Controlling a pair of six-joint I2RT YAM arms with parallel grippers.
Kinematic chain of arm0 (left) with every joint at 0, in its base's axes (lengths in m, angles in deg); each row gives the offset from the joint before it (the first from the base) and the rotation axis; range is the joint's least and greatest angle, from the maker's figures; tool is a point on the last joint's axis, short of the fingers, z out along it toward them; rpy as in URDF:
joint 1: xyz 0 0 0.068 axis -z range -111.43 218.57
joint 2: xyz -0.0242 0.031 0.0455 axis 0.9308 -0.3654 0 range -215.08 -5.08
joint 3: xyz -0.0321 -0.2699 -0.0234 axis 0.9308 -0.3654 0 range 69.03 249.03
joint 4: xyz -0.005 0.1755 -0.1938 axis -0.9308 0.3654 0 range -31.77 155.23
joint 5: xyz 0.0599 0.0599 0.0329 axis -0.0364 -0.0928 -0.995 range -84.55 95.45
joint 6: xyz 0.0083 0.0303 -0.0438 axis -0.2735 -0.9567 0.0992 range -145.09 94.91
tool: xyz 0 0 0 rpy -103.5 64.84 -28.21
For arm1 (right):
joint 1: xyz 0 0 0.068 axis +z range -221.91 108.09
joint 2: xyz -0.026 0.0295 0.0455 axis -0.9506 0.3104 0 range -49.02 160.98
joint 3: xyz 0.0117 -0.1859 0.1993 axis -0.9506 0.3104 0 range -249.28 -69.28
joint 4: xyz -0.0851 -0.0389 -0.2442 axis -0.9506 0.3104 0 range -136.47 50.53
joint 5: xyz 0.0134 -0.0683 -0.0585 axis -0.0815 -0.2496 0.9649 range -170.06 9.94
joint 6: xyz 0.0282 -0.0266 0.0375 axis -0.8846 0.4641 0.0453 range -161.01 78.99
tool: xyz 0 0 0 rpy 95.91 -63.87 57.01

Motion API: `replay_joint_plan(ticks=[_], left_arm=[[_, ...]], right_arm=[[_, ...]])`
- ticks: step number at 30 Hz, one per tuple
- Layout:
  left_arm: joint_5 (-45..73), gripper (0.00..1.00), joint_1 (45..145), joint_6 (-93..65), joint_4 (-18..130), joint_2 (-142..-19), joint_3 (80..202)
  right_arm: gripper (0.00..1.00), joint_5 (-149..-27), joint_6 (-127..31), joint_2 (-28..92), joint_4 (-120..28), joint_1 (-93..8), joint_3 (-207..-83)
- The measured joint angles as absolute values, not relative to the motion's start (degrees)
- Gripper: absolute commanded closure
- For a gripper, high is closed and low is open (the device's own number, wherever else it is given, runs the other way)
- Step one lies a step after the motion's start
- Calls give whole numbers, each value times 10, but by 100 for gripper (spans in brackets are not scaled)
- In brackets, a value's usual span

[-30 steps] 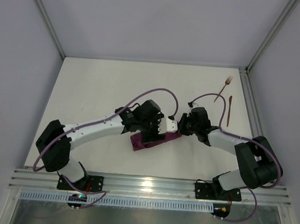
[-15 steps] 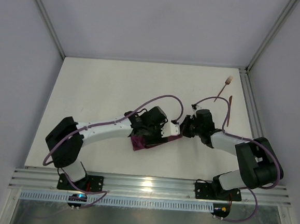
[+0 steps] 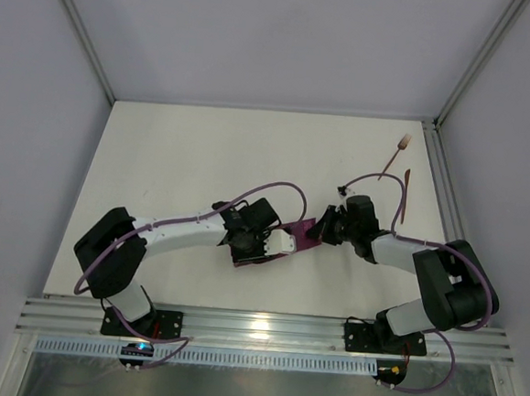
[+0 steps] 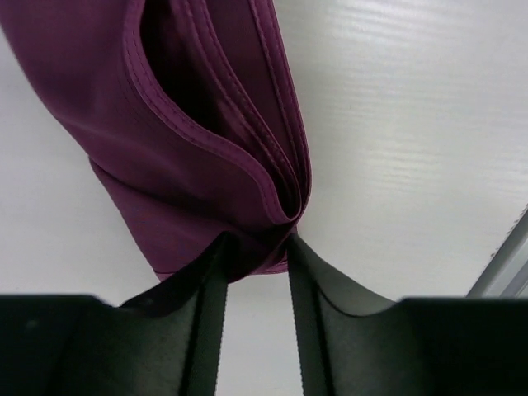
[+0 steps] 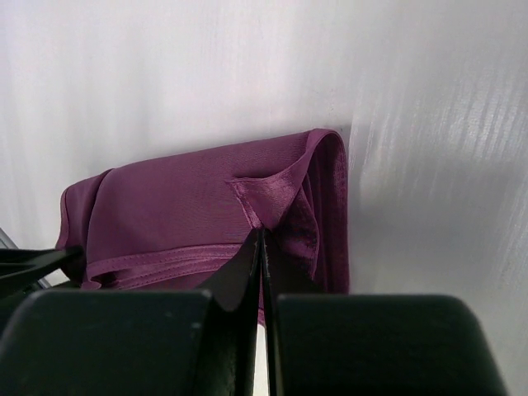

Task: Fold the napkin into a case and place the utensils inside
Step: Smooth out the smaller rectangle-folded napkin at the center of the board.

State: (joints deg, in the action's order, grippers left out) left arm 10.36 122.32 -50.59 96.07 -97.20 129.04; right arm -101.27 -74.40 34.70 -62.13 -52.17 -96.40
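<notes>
White table [image 3: 177, 154] is filling the top view, with grey walls around it. You are holding the napkin [image 3: 302, 235] toward the table's near edge, about midway along it. Its long axis is running near-left to far-right between the left gripper [image 3: 275, 243] and the right gripper [image 3: 323, 228]. The fork [image 3: 396, 159] and knife [image 3: 405, 196] are lying toward the far right corner, nearer your right arm.

Left wrist: your fingers [image 4: 209, 285] are closing on the napkin's [image 4: 198, 140] folded end from both sides.

Right wrist: your fingers [image 5: 239, 272] are clamping tight on a raised corner of the napkin [image 5: 165, 214].
</notes>
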Motion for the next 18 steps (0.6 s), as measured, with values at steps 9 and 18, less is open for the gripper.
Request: replay_joint_plan(ticks=[9,18], left_arm=[[82,100,1223,-526,958,-976,1228],[89,51,1223,-524,960,-972,1231]], right_arm=[[97,-1024,-744,347,-627,-531,-955],[97,-1034,-744,347,-632,-533,-954]])
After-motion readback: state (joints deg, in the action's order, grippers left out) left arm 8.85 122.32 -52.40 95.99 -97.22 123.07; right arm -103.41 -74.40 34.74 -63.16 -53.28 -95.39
